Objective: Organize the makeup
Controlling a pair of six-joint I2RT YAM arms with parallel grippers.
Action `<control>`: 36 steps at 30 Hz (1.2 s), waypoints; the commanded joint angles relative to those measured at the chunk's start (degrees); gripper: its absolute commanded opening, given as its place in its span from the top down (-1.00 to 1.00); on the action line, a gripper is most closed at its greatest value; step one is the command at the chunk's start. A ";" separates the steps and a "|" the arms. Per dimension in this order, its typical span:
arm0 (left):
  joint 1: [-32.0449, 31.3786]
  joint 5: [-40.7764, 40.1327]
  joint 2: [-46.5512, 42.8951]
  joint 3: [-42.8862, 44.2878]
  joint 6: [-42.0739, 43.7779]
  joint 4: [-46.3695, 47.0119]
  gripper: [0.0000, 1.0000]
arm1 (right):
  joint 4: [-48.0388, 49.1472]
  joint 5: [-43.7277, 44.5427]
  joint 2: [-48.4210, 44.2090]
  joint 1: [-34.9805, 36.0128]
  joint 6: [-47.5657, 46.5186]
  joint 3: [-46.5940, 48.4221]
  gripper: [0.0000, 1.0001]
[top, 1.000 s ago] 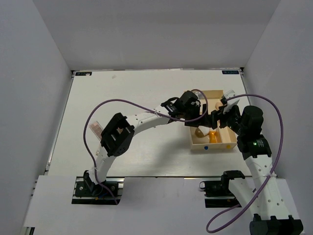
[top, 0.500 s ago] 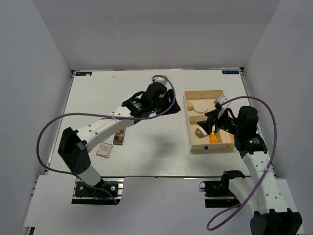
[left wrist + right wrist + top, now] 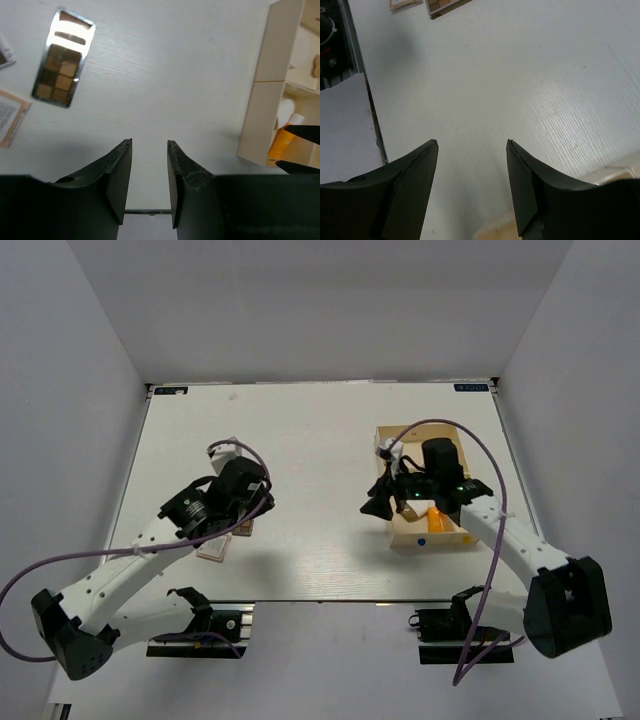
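My left gripper [image 3: 255,498] is open and empty, held high over the table's left half; it also shows in the left wrist view [image 3: 149,145]. The brown eyeshadow palette [image 3: 62,65] lies open on the table, partly under the arm in the top view [image 3: 244,527]. The square pinkish compact [image 3: 213,548] lies beside it. My right gripper [image 3: 376,505] is open and empty over bare table just left of the wooden box [image 3: 445,537]; it also shows in the right wrist view [image 3: 472,145]. The orange tube [image 3: 437,517] lies in the box's near compartment. The sponges and puff are mostly hidden by the right arm.
The box [image 3: 272,85] has several compartments. The table's near edge with its metal rail [image 3: 360,100] shows at the left of the right wrist view. Purple cables loop over both arms. White walls enclose the table on three sides.
My left arm has swung from the box back to the left front, above the palette and compact. My right gripper has moved left, from over the box to its left edge.
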 commanded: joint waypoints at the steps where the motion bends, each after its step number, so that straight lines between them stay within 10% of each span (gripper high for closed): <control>1: 0.24 -4.76 -3.51 -2.18 -4.06 -7.84 0.11 | 2.93 3.71 4.33 5.73 1.69 6.13 -0.26; 11: 4.36 -4.25 9.31 -2.44 2.61 -7.52 -0.81 | -0.41 11.44 15.68 10.06 6.09 18.01 -0.78; 36: 26.51 19.57 32.86 -0.33 32.15 8.50 -0.76 | -3.31 14.08 5.75 4.26 4.59 8.52 -0.77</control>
